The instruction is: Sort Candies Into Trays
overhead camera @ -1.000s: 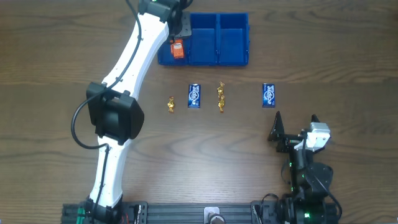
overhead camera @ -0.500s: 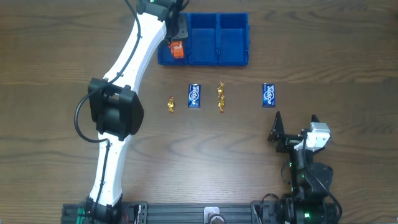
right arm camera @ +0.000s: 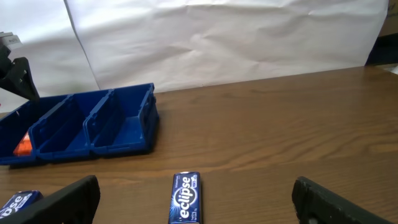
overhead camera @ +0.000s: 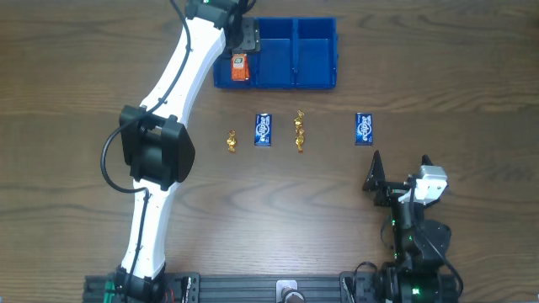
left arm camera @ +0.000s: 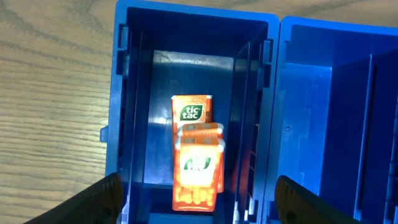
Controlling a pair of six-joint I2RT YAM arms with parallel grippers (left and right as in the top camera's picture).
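Fingers (left arm camera: 102,198) of my left gripper (overhead camera: 244,38) stand spread wide and empty above the left compartment of the blue tray (overhead camera: 316,82). That compartment holds orange candy boxes (left arm camera: 198,155); they overlap, so I cannot count them. My left arm (overhead camera: 173,93) stretches far up the table (overhead camera: 472,93) to the tray. My right gripper (overhead camera: 399,160), also spread and empty, sits near its base, facing a blue pack (overhead camera: 364,129). A second blue pack (overhead camera: 264,130) and gold-wrapped candies (overhead camera: 299,132) lie on the table below the tray.

Bright even light; soft shadows; mild glare inside tray (left arm camera: 186,68).
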